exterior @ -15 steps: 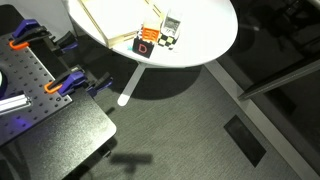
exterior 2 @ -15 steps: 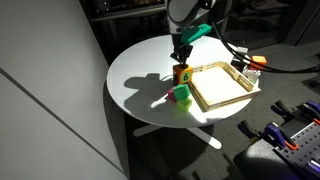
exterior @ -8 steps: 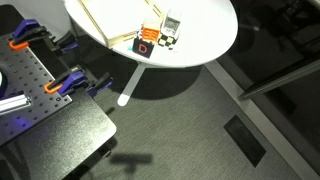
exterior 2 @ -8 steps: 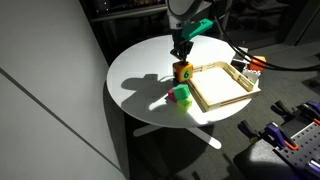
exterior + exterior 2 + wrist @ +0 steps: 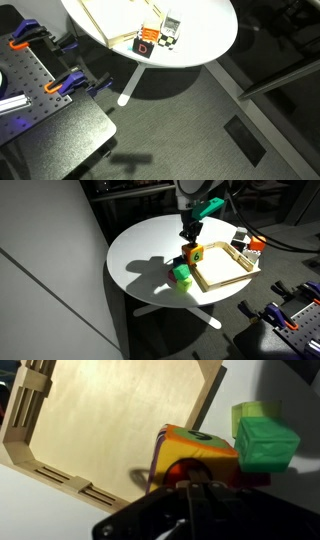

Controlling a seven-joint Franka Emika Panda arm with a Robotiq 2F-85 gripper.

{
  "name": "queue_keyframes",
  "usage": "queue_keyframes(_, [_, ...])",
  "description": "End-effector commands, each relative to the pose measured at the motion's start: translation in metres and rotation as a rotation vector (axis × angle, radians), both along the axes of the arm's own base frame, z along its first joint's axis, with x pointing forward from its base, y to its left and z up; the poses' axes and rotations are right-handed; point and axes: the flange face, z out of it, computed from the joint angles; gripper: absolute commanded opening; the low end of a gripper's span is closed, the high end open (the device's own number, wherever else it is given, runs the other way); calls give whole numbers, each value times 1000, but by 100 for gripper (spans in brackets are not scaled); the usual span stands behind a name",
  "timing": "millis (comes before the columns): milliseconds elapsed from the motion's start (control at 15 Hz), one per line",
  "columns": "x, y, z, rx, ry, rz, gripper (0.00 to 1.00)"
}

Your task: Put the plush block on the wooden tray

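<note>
Gripper (image 5: 190, 242) has its jaws closed on the plush block (image 5: 192, 254), and the wrist view shows the fingers pinching its near side. You have the block at the near corner of the wooden tray (image 5: 228, 268), just beside the rim and not over the tray floor. It looks lifted off the white table (image 5: 140, 255), though contact is hard to tell. A green block (image 5: 182, 275) sits on top of other blocks just beside it. The tray floor (image 5: 110, 420) is bare. Judging by this, your grasp is done. Left for you: carry it over the wood, lower it, let go.
</note>
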Motion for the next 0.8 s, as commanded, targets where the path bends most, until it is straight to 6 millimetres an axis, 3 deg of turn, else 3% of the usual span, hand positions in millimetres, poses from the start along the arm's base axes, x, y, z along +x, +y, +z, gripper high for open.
queue_keyframes(0, [-25, -27, 10, -4, 9, -54, 0])
queue_keyframes(533, [-56, -95, 10, -43, -38, -234, 1])
queue_keyframes(600, [-60, -101, 12, -40, -48, -253, 26])
queue_keyframes(733, [-66, -109, 15, -36, -62, -275, 30])
